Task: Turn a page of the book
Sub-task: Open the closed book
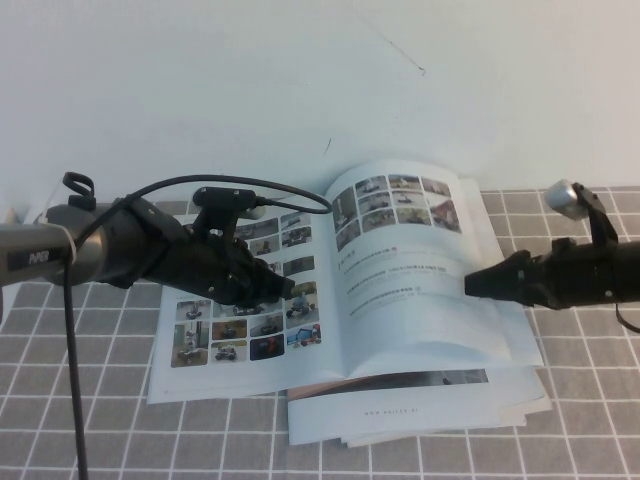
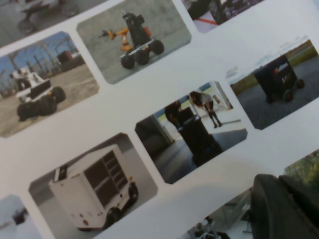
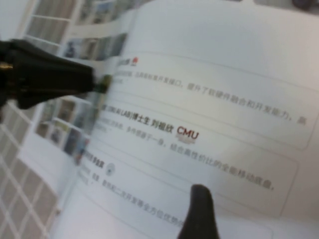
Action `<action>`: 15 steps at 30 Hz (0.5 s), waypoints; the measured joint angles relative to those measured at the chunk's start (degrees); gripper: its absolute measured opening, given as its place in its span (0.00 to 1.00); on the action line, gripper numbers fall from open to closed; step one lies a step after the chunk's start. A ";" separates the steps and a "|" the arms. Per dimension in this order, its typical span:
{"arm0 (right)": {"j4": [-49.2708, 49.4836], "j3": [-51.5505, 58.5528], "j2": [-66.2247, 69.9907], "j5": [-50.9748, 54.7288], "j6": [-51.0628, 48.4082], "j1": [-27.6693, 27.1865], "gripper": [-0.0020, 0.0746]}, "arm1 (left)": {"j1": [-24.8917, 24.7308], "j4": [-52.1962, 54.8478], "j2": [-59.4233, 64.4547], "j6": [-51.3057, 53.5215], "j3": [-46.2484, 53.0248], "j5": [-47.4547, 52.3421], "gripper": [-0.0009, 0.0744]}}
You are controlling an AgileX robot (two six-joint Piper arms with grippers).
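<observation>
Here, in the high view, we see the book lying open on the checked tablecloth, over a stack of white sheets; our left gripper presses the photo-grid leaf, and our right gripper touches the page, which bulges upward. In both wrist views we see only glossy paper and dark fingertips, but our left gripper is shut and our right gripper is open. We judge the page light, floppy and slippery, best taken at its free outer edge.
</observation>
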 joint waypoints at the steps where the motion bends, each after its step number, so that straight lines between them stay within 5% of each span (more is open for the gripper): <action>1: 0.12 -0.43 0.00 1.17 0.00 0.00 0.71 | 0.00 0.00 0.00 0.12 0.00 0.00 0.01; 15: 0.10 -10.84 -0.72 15.83 7.11 0.00 0.71 | 0.00 -0.21 0.03 0.14 0.00 0.00 0.01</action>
